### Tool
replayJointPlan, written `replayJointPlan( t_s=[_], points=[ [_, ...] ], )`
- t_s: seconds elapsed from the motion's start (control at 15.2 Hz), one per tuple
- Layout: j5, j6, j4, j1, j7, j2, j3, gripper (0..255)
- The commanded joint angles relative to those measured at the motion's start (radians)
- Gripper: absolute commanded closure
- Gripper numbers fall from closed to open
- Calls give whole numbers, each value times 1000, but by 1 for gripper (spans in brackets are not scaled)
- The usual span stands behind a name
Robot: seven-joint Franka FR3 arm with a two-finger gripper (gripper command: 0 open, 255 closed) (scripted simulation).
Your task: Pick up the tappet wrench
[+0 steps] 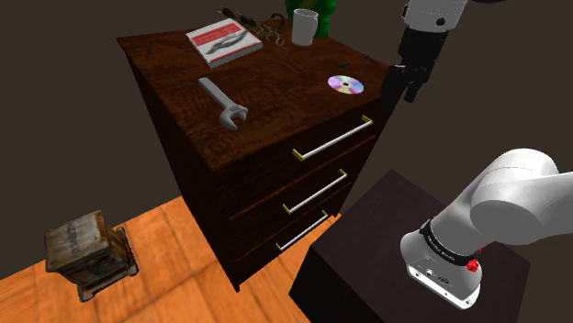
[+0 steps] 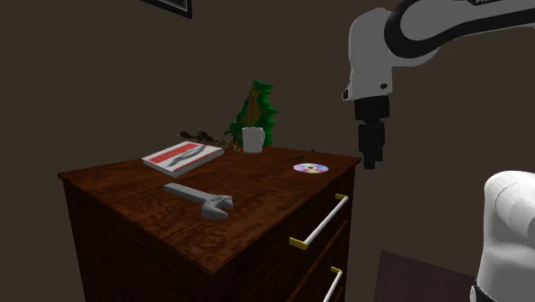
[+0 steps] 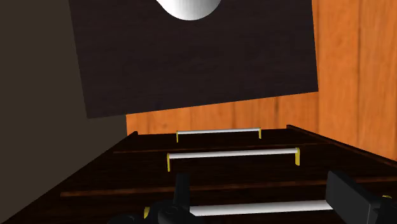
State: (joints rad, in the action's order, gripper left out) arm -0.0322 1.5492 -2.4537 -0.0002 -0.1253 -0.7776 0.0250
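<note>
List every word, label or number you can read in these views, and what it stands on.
No text can be read.
Cover of the book: print too blurred.
Side of the box on the floor: markings too blurred.
Band on the arm: lettering too small.

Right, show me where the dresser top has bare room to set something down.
Widest bare patch: between the wrench and the disc, along the drawer-side edge of the dresser top. A smaller one lies between the book and the disc. Crowded: the far edge, with book, mug and plant.
</note>
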Motion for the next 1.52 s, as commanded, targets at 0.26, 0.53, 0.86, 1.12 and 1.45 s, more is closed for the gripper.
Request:
replayJointPlan(
  t_s=[0.26,0.53,0.86,1.12,1.45],
  points=[
    [-40,64,72,24,-63,122,61,0],
    [-64,117,162,40,-124,249,118,0],
    [-69,164,300,55,-202,414,184,0],
    [-51,185,430,67,-269,552,232,0],
    [-4,187,622,89,-356,734,284,0]
  ],
)
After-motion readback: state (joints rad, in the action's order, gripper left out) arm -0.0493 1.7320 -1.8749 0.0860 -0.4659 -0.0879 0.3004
